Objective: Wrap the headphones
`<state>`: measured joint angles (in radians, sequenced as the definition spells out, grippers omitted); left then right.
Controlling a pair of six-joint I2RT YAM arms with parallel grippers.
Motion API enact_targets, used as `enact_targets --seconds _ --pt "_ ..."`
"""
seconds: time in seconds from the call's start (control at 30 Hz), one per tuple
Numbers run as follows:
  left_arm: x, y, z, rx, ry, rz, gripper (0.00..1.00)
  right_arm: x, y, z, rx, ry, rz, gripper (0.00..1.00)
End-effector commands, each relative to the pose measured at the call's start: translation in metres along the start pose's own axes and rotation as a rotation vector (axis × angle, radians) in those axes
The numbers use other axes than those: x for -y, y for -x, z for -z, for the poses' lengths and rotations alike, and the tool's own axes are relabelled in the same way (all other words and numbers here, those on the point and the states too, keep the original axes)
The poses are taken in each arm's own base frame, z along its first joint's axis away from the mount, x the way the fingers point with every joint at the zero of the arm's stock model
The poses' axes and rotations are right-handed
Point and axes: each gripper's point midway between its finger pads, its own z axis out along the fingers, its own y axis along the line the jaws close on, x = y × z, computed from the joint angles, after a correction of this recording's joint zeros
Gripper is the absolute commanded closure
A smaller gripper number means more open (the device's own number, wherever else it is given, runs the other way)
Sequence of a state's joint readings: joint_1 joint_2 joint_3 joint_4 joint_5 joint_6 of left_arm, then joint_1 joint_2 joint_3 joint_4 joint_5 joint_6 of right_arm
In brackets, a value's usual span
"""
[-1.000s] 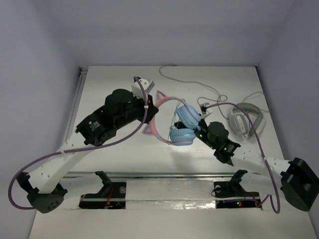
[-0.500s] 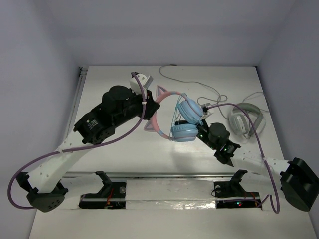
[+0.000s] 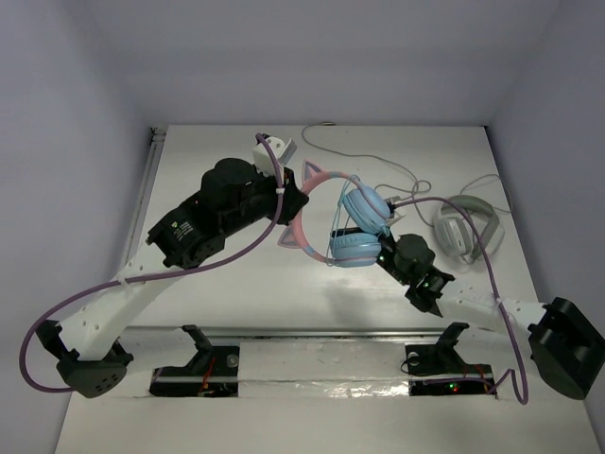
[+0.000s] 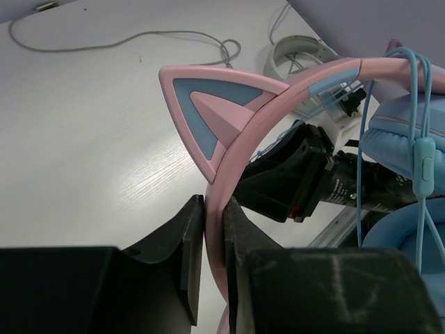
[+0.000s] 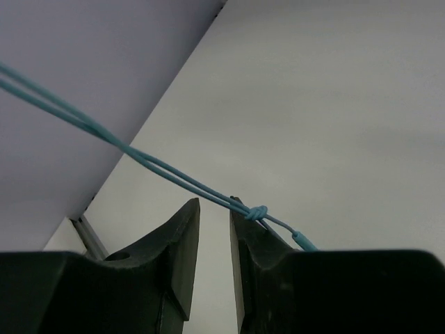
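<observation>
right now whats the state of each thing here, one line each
pink headphones: lifted off the table, held by the headband, ear cups close together
blue cable: stretched taut, looped around the headband, knot by the right fingertips
left gripper: shut on the pink headband
right gripper: nearly closed, not yet gripping the blue cable between its fingers
white headphones: lying flat on the table, untouched, cable trailing loose
table: bare white surface

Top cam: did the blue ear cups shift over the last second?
Yes. The ear cups moved right, closer to the white-grey headphones, with the left gripper clamped on the pink headband.
</observation>
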<state>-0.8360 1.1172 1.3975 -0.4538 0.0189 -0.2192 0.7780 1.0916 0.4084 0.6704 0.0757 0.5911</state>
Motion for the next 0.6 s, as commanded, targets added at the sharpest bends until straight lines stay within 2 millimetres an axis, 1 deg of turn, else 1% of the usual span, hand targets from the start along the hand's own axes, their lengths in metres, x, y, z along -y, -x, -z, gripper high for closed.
enact_targets --seconds 0.0,0.07,0.13,0.17,0.2,0.23,0.3,0.33,0.37,0.47,0.57 --pt "0.020 0.052 0.015 0.164 -0.068 0.038 1.00 -0.005 0.023 0.002 0.074 0.002 0.009 0.69" --pt "0.017 0.053 0.015 0.165 -0.052 0.038 1.00 -0.006 0.024 0.004 0.063 -0.001 0.011 0.69" --pt "0.016 0.053 0.015 0.165 -0.044 0.034 1.00 -0.013 0.028 0.009 0.060 0.024 0.011 0.70" --pt "0.011 0.057 0.017 0.175 -0.014 0.033 1.00 -0.015 0.026 0.011 0.037 0.028 0.011 0.71" --pt "0.010 0.058 0.016 0.175 -0.008 0.031 1.00 -0.015 0.025 0.013 0.028 0.025 0.006 0.73" --pt "0.009 0.058 0.016 0.176 -0.002 0.029 1.00 -0.018 0.029 0.017 0.034 0.032 0.005 0.73" --pt "0.009 0.062 0.017 0.183 0.003 0.024 1.00 -0.017 0.025 0.022 0.005 0.023 0.010 0.67" --pt "0.008 0.063 0.018 0.187 0.010 0.022 1.00 -0.020 0.028 0.025 0.008 0.030 0.011 0.65" --pt "0.007 0.065 0.019 0.189 0.016 0.019 1.00 -0.018 0.023 0.027 -0.018 0.021 0.016 0.65" --pt "0.006 0.071 0.021 0.196 0.025 0.011 1.00 -0.021 0.024 0.032 -0.038 0.026 0.023 0.65" --pt "0.006 0.072 0.022 0.193 0.026 0.007 1.00 -0.023 0.029 0.034 -0.030 0.025 0.030 0.64"
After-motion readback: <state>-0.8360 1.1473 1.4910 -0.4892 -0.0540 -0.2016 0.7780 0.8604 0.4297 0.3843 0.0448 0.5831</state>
